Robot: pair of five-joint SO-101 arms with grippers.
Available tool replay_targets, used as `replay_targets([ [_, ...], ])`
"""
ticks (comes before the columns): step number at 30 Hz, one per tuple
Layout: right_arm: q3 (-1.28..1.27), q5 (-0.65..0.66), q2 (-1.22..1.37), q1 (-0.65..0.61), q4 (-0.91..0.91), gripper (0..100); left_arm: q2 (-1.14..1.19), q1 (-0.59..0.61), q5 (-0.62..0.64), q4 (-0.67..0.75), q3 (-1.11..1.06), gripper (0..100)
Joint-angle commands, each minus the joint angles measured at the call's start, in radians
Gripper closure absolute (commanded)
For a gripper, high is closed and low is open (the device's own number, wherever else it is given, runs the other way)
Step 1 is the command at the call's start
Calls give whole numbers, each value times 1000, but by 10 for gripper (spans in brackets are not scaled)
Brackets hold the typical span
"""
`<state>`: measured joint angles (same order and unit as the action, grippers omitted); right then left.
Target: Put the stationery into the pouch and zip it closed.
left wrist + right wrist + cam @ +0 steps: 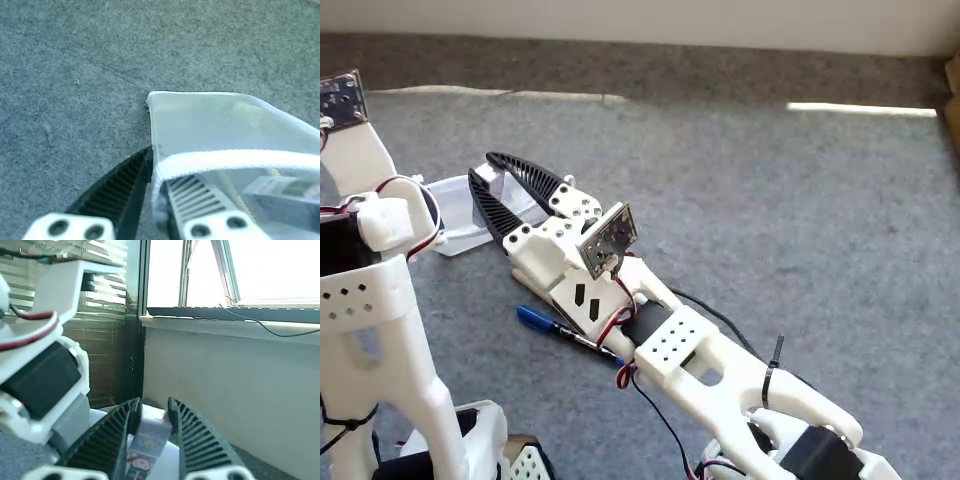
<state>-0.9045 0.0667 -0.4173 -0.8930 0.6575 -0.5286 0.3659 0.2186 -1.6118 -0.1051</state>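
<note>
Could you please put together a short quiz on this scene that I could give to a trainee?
1. True or false: the blue pen is already inside the pouch.
2. What does the left claw grip? A) the pouch's rim, B) the pen, C) nothing.
3. Short answer: which claw holds the small printed block?

Key: 1. False, it lies on the floor beside the arm. 2. A, with one finger inside the pouch and one outside. 3. The right claw.
</note>
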Motion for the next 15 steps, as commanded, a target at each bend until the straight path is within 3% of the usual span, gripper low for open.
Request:
replay_targets([
  [1,7,12,-8,-30,36,993,-2,4,-6,23,-7,993],
  [10,-10,12,-18,-87,-25,984,-4,4,-6,21,-7,993],
  [15,-8,12,-18,-87,-81,864,-4,4,-6,21,-7,993],
])
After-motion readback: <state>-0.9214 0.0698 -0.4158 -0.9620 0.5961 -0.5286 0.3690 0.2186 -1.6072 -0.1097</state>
